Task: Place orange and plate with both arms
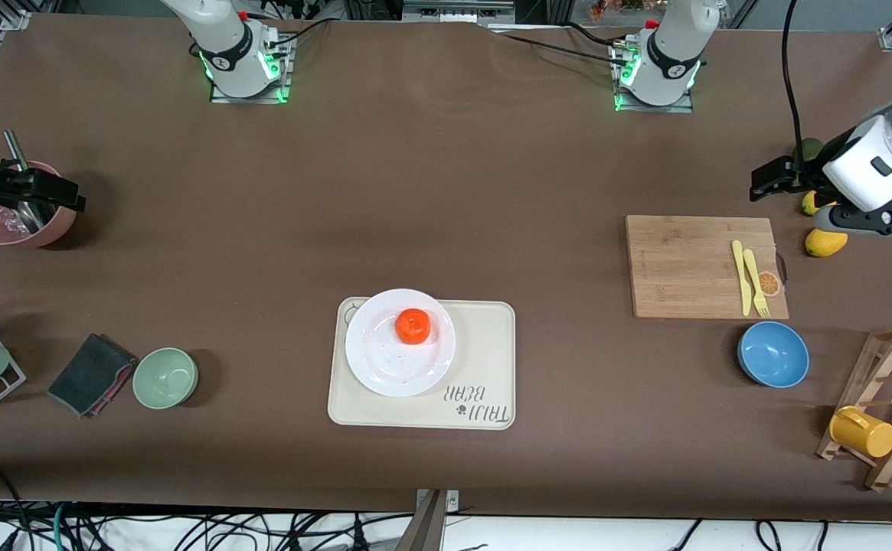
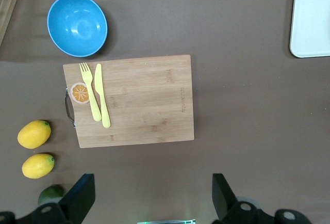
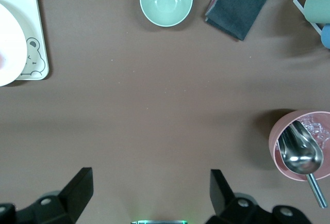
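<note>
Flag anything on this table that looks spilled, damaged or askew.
Nothing stands out. The small round orange sits on the round white plate, which rests on the cream rectangular tray, overhanging its edge slightly. Left gripper and right gripper wait open at the table's ends.

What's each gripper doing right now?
Left gripper: open, empty, over bare table beside the lemons.
Right gripper: open, empty, over bare table beside the pink bowl.

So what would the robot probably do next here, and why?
Probably nothing more than wait. The orange already sits on the plate, which rests on the tray. The left gripper hangs open over bare table near the cutting board, and the right gripper hangs open near the pink bowl, neither holding anything.
</note>
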### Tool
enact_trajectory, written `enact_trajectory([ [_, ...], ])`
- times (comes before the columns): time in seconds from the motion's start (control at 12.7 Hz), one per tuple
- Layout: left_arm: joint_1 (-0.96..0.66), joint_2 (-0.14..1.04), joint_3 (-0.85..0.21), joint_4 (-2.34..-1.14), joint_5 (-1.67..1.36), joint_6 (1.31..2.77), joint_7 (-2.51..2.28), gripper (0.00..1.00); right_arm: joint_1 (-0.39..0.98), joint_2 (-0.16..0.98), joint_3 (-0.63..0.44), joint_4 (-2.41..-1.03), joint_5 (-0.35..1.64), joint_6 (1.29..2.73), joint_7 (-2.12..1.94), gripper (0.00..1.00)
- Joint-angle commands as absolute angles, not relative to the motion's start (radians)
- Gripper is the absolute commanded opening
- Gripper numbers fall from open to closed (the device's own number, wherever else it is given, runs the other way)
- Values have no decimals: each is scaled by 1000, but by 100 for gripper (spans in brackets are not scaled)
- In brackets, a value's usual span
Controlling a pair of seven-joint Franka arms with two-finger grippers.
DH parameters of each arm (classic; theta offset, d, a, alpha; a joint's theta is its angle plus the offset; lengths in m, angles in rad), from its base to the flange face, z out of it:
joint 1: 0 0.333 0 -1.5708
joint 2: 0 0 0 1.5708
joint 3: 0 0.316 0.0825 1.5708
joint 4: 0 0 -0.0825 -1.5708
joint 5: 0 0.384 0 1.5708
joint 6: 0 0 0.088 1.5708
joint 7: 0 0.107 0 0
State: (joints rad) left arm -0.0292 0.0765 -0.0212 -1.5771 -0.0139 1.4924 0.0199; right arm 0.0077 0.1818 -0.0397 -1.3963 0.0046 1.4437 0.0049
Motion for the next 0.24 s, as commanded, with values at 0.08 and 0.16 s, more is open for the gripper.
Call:
enact_trajectory([
  [0.08,-26,84,-20,-1557,-20,1476,40,100,8,179,-40,-1374,20,1420,15,100],
  [0.16,-26,84,-20,-1557,-20,1476,40,100,8,179,-40,-1374,20,1420,15,100],
])
